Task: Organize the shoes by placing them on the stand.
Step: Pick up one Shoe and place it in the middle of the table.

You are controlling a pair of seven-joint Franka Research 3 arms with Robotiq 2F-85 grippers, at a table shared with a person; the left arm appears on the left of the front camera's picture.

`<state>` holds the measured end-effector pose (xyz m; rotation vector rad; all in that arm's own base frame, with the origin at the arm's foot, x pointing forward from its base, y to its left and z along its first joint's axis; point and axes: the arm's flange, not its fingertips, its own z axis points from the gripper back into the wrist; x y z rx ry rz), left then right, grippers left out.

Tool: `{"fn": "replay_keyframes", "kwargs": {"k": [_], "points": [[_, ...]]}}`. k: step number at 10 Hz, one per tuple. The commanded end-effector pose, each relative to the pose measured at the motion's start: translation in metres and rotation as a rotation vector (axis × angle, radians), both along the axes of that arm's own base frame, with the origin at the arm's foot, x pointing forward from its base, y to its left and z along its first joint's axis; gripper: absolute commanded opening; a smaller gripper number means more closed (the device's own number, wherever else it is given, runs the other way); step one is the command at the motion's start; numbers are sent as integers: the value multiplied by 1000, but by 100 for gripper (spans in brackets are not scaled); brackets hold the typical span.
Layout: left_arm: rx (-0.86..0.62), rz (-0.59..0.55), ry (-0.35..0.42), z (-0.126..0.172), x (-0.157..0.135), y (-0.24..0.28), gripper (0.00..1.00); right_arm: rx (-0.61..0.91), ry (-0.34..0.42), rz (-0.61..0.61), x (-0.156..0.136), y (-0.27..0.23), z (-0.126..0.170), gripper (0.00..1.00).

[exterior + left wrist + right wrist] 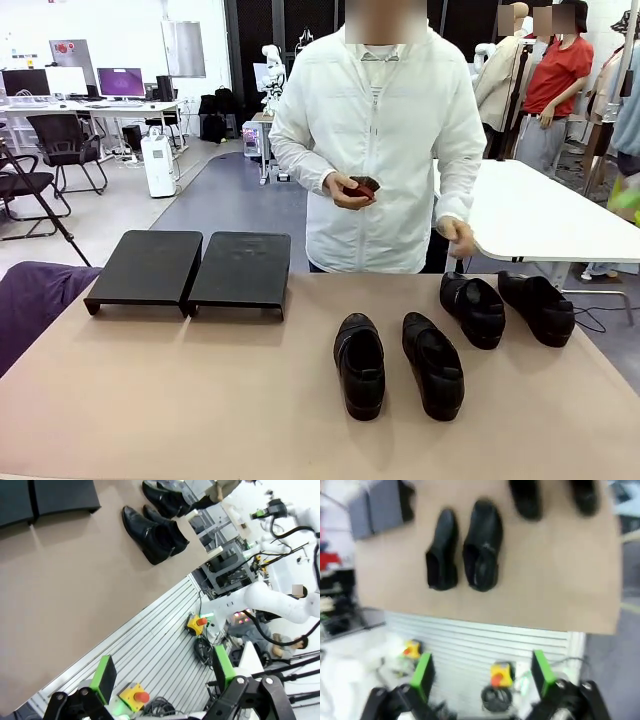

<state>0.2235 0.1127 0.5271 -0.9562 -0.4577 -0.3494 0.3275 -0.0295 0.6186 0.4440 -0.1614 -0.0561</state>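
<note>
Shoes off the stand, both grippers released.
Four black glossy leather dress shoes [359,362] lie on the tan tabletop [200,400], well right of the low matte-black two-panel stand [190,268]; left gripper [164,672] and right gripper [482,674] hang wide, grasping nothing.

No text, brand, number or sign can be read anywhere. The shoes [359,363] and the stand [190,268] on the tabletop [200,400] present plain black surfaces. The lit monitor screens [121,81] far behind its left edge are too small to read.
</note>
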Motion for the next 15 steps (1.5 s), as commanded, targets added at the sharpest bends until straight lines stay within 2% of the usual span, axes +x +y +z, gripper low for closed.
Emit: {"fn": "replay_keyframes", "kwargs": {"k": [1, 2, 4, 6, 7, 11, 14, 15], "points": [[-14, -12, -20, 1, 0, 0, 100, -83, 26, 123, 52, 82, -40, 100], [-14, -12, -20, 1, 0, 0, 100, -112, 45, 179, 65, 138, -71, 100], [-14, -12, -20, 1, 0, 0, 100, -151, 107, 195, 74, 219, -137, 100], [-14, -12, -20, 1, 0, 0, 100, -205, 42, 147, 75, 264, -179, 100], [-14, -12, -20, 1, 0, 0, 100, -222, 14, 127, 76, 277, -198, 100], [-14, -12, -20, 1, 0, 0, 100, -240, 5, 94, 93, 295, -252, 100], [-14, -12, -20, 1, 0, 0, 100, -240, 54, 86, 99, 292, -267, 100], [-14, -12, -20, 1, 0, 0, 100, -255, 59, 94, 99, 290, -267, 46]]}}
